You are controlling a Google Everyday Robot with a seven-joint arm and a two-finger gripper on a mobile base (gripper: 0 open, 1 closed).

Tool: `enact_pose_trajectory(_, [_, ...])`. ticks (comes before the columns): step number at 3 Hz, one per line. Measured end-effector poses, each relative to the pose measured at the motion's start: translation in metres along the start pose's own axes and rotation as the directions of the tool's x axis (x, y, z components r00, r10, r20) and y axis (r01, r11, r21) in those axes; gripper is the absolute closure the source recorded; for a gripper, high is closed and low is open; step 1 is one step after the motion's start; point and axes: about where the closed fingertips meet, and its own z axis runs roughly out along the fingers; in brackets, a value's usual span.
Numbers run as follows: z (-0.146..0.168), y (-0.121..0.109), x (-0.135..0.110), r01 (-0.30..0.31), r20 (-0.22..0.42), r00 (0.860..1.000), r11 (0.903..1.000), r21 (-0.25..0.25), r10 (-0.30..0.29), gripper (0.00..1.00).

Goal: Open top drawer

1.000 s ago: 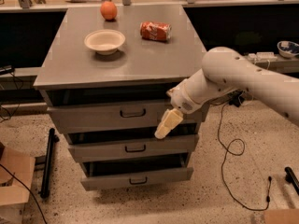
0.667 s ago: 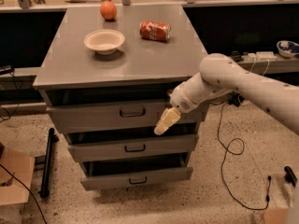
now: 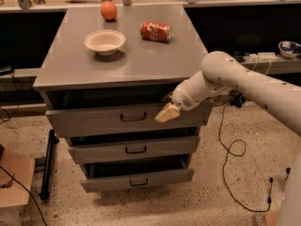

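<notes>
The top drawer [image 3: 94, 119] is the widest grey metal drawer, just under the cabinet top, with a small dark loop handle [image 3: 133, 117] at its centre. Its front stands slightly out, with a dark gap above it. My gripper [image 3: 167, 113] is in front of the drawer's right half, a little to the right of the handle and at about its height. My white arm reaches in from the right.
Two narrower grey drawers [image 3: 134, 149] [image 3: 138, 181] sit below, each slightly out. On the cabinet top [image 3: 155, 60] are a white bowl [image 3: 105, 42], an orange [image 3: 108, 11] and a red can [image 3: 156, 31] lying down. Cables [image 3: 230, 149] trail on the floor at right; a cardboard box [image 3: 14, 182] at left.
My gripper has moved down and slightly left along the top drawer's front, closer to the handle. The top drawer has come slightly further out; the lower drawers have not visibly moved.
</notes>
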Motion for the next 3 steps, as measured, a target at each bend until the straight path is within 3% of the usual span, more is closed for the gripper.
enact_pose_trajectory(1, [-0.004,0.0,-0.003,0.0,0.0,1.0,1.0,0.0,0.0,0.73])
enact_pose_trajectory(2, [-0.003,0.039,-0.015,0.103,-0.038,0.994,0.9914,-0.081,-0.106,0.96])
enact_pose_trajectory(3, [-0.003,0.039,-0.015,0.103,-0.038,0.994,0.9914,-0.081,-0.106,0.0])
